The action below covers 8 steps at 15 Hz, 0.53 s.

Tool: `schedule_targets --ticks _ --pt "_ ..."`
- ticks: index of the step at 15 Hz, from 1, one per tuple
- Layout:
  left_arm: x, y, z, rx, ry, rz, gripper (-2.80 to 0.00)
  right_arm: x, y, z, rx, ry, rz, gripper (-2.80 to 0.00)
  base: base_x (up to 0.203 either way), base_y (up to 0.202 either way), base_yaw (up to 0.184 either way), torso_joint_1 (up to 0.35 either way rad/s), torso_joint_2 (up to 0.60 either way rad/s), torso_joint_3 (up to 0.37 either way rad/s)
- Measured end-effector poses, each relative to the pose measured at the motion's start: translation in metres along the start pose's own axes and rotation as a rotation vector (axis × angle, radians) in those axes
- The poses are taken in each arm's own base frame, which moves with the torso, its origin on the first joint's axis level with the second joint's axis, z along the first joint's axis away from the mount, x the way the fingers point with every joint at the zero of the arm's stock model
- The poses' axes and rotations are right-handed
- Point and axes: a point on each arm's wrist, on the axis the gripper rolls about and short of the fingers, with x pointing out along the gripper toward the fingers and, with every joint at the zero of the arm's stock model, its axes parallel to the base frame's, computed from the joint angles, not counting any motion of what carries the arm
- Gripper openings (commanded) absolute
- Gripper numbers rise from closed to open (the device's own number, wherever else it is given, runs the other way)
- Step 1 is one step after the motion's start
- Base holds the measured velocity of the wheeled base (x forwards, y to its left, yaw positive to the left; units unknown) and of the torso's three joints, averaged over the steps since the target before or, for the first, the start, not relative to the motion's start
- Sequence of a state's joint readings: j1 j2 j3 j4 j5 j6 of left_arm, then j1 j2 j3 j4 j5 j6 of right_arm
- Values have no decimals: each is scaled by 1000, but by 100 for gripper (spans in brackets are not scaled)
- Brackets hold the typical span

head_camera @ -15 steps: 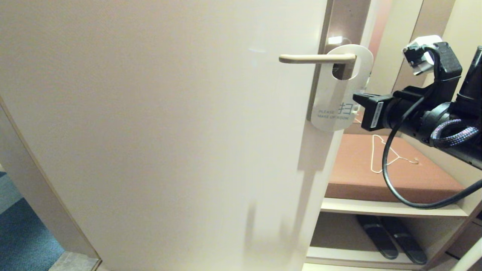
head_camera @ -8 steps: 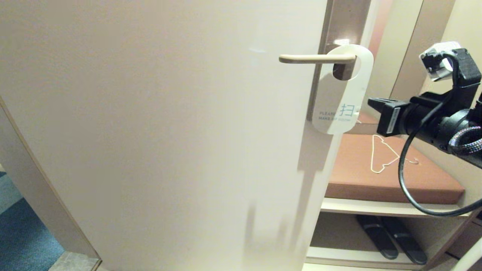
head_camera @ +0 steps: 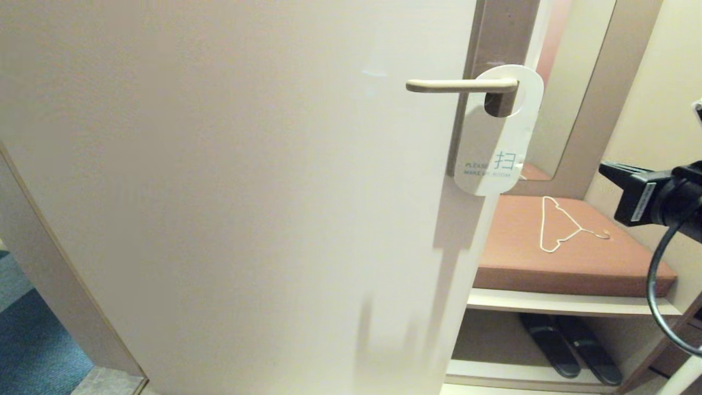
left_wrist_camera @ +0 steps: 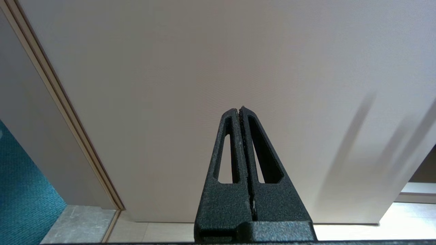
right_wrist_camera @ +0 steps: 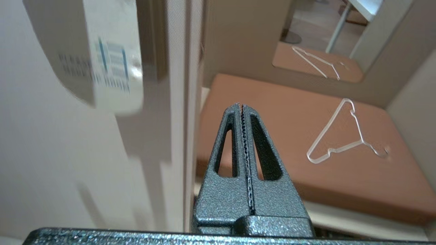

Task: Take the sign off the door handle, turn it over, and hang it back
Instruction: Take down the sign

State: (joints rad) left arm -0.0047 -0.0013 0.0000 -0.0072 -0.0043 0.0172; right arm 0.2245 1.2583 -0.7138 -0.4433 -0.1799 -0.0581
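Note:
The sign (head_camera: 496, 140) hangs by its hole on the door handle (head_camera: 460, 85), white "MAKE UP ROOM" side facing me. Its lower end shows blurred in the right wrist view (right_wrist_camera: 102, 68). The handle is a cream lever on a brownish plate (head_camera: 496, 33) of the pale door (head_camera: 247, 192). My right gripper (head_camera: 609, 171) is shut and empty, well to the right of the sign and a little below it; its closed tips show in the right wrist view (right_wrist_camera: 241, 105). My left gripper (left_wrist_camera: 238, 109) is shut and empty, low before the door, out of the head view.
A brown cushioned bench (head_camera: 565, 258) stands right of the door with a thin white wire hanger (head_camera: 559, 225) on it. Dark slippers (head_camera: 570, 345) lie on the shelf below. A black cable (head_camera: 655, 285) loops from my right arm. Blue carpet (head_camera: 33, 345) lies at lower left.
My right gripper has drawn back to the right, away from the sign. The sign's lower end has settled against the door. The left arm has not moved.

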Motion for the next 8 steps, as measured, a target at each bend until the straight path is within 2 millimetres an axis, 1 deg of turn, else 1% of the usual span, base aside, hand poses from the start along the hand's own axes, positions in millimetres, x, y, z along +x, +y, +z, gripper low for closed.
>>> schedule_targets --ticks 4,7,8 --pt "0 0 0 0 0 0 -280 -34 -11 -23 0 48 -34 -280 0 0 0 0 0 0" --pt "0 0 0 0 0 0 -280 -59 -21 -48 7 77 -75 -280 0 0 0 0 0 0" --pt "0 0 0 0 0 0 -280 -69 -22 -60 8 89 -80 -280 0 0 0 0 0 0"
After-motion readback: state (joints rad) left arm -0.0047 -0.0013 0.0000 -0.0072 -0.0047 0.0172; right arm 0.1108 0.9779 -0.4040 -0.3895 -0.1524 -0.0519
